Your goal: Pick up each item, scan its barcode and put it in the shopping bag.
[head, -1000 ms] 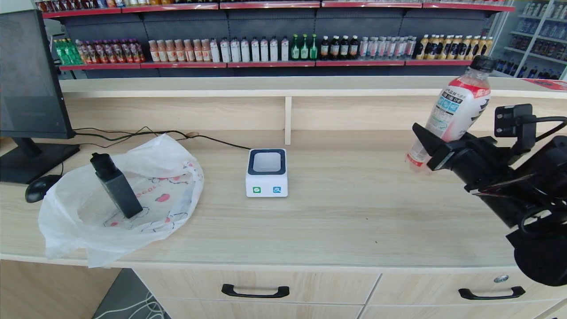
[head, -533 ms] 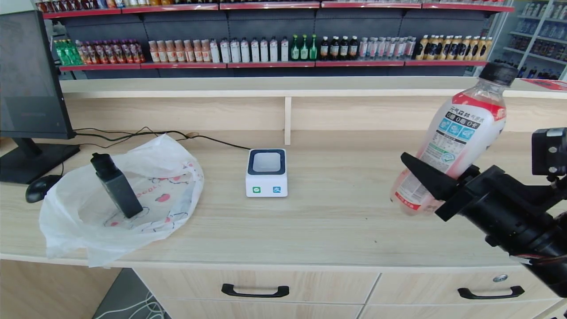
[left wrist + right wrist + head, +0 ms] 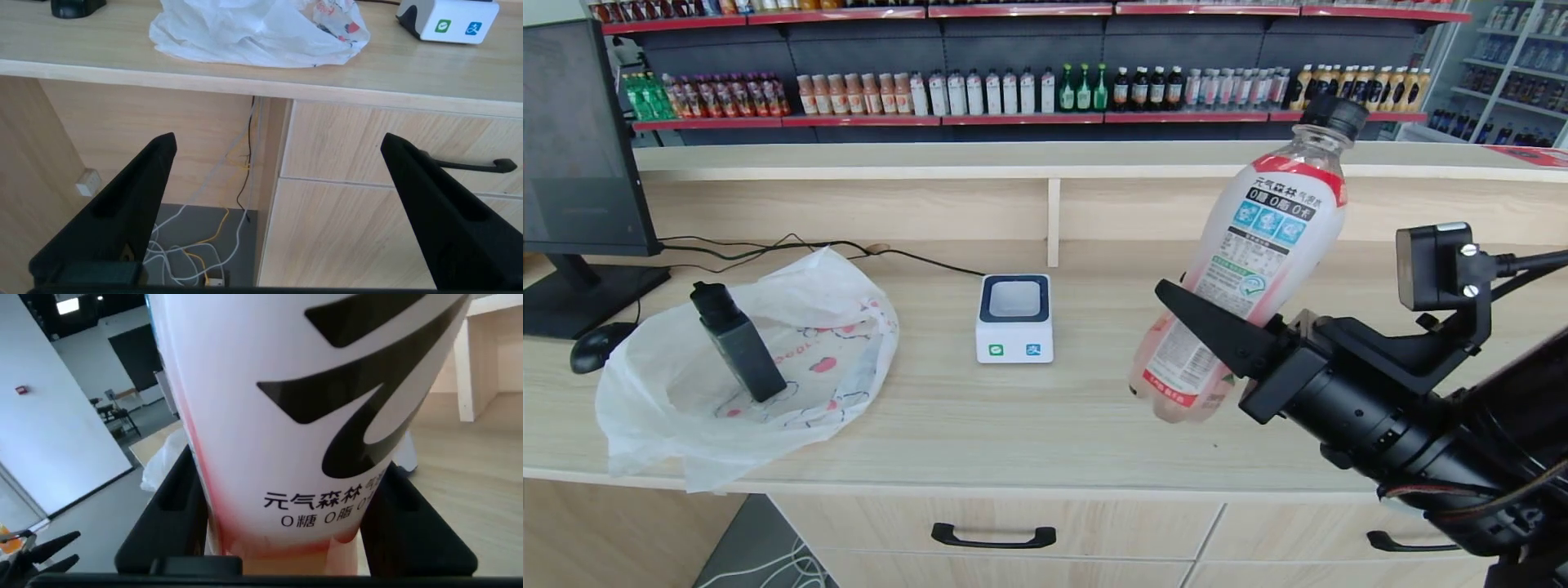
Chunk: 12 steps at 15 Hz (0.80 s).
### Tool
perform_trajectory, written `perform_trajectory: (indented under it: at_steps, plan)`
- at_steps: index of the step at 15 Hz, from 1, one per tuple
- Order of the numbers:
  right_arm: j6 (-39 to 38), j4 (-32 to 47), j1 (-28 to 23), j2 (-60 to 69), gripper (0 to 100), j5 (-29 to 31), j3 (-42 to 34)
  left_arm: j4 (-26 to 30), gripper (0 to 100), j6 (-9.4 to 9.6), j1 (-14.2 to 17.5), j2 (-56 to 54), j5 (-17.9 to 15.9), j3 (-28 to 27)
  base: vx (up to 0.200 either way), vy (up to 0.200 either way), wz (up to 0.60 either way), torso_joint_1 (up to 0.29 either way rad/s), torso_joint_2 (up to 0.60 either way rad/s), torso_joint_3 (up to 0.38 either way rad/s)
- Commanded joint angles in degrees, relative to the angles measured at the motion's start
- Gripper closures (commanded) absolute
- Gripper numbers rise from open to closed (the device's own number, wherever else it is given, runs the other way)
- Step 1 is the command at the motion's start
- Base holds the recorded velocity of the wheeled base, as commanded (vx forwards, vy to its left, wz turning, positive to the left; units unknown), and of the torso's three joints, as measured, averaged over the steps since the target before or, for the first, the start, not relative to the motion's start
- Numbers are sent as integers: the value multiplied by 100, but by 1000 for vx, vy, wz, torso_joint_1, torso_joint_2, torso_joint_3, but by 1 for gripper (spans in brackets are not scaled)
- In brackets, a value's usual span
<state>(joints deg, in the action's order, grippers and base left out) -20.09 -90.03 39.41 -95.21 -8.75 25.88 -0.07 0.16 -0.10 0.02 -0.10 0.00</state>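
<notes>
One white scanner (image 3: 1014,318) is sitting in the middle of the desk (image 3: 1094,425), between the shopping bag (image 3: 670,392) on the left and the pink drink bottle (image 3: 1250,253) on the right. The right jaws are gripping that bottle, tilted, above the desk. The right wrist view is showing its label up close. A dark bottle (image 3: 737,343) is leaning inside the open bag. The left jaws are hanging wide open and empty, low before the drawers (image 3: 343,139).

A pale wooden counter (image 3: 1143,425) carries a white scanner (image 3: 1014,318). Left of the scanner lies a crumpled white shopping bag (image 3: 670,408). Farther left sit a black mouse (image 3: 596,345) and a monitor stand (image 3: 580,294). A black cable (image 3: 768,243) trails behind the scanner to its left.
</notes>
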Motion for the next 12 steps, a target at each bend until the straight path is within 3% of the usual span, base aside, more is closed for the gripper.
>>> perform_trajectory:
  at_steps: [1,5,12]
  plan:
    - [-74,3,234,-173,100,-65,312,-1,0,2,1,-2,1,0,0,0,0,0,0,0]
    - [-127,3,902,-138,100,-65,435,-1,0,2,1,-2,1,0,0,0,0,0,0,0]
    - [-891,3,946,723,100,-65,137,-1,0,2,1,-2,1,0,0,0,0,0,0,0]
